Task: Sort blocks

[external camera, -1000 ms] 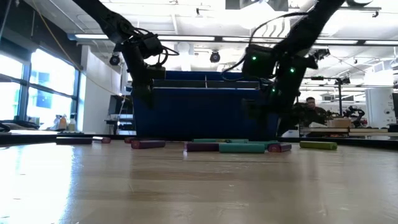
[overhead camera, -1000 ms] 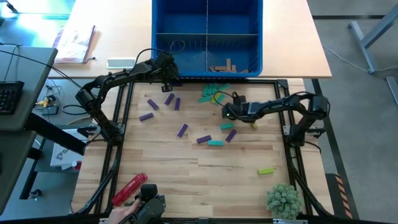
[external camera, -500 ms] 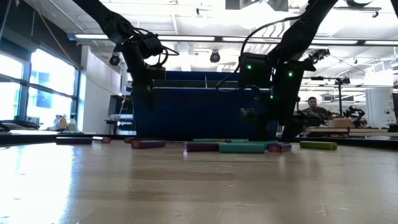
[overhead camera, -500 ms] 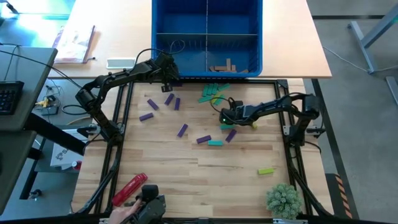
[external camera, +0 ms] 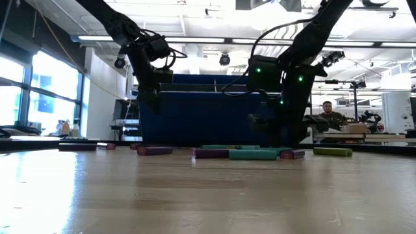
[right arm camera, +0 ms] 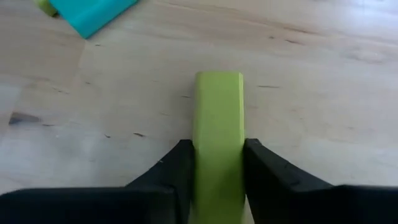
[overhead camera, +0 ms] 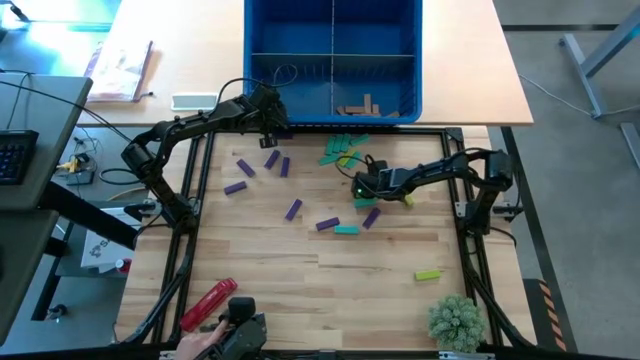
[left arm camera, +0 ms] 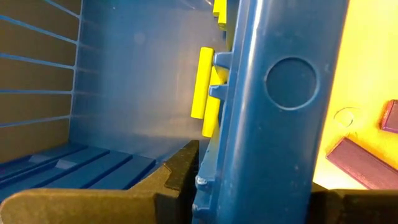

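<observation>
While the right gripper [right arm camera: 217,168] is lowered to the table [overhead camera: 300,270] near its middle, a lime block [right arm camera: 217,130] is seen pinched between the two dark fingers [right arm camera: 177,168], both pads pressed against its long sides; the block points forward from the jaws, just over the wood; a teal block [right arm camera: 93,14] lies well apart from it; in the high view this gripper [overhead camera: 362,186] is placed just beside a cluster of teal and lime blocks [overhead camera: 342,152] near the bin [overhead camera: 260,60]. The left gripper [overhead camera: 270,118] is held up at the bin's near wall, toward its left corner; from its wrist view the blue wall [left arm camera: 280,106] is seen between its fingers [left arm camera: 93,202], and whether it is closed on anything cannot be told; yellow-green blocks [left arm camera: 202,84] are seen inside the bin close to that wall. Purple blocks [overhead camera: 235,187] are scattered over the table's middle and left; a single lime block [overhead camera: 428,274] lies apart toward the right front, near a green plant [overhead camera: 455,320]; tan blocks [overhead camera: 362,106] are lying in the bin's near right compartment. A red tool [overhead camera: 207,304] lies at the front left; in the low view a person [external camera: 327,114] is seen far behind the table.
</observation>
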